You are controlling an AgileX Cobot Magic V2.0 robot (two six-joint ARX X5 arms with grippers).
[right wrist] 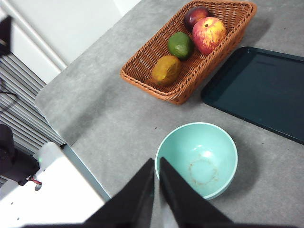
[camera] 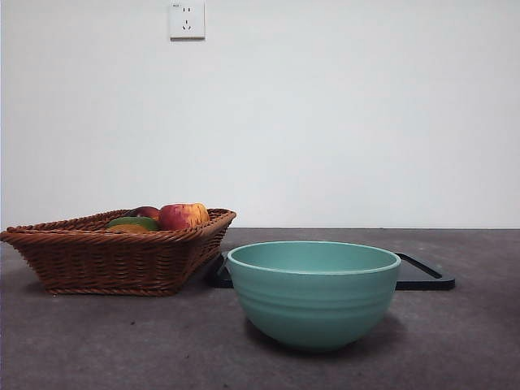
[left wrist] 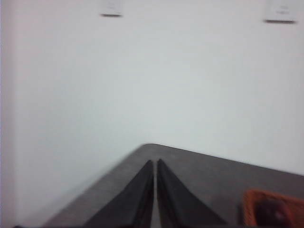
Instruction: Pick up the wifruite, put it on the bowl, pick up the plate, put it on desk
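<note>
The wifruite (right wrist: 166, 70) looks like the brownish-olive oval fruit lying in the brown wicker basket (right wrist: 142, 61); in the front view only its top (camera: 126, 229) shows over the basket rim (camera: 106, 260). The mint-green bowl (camera: 313, 296) stands empty on the desk (camera: 122, 341), seen from above as bowl (right wrist: 175, 152). No plate shows in any view. My right gripper (right wrist: 156, 161) hangs high above the desk (right wrist: 118, 109) near the bowl, shut and holding nothing. My left gripper (left wrist: 155, 162) is shut too, raised and facing the wall past a desk corner (left wrist: 190, 166).
The basket also holds a green fruit (right wrist: 180, 45), a red-yellow apple (right wrist: 209, 34) and a dark red fruit (right wrist: 195, 15). A black tray (right wrist: 256, 85) lies behind the bowl, beside the basket. The robot's white base (right wrist: 61, 190) stands off the desk's edge.
</note>
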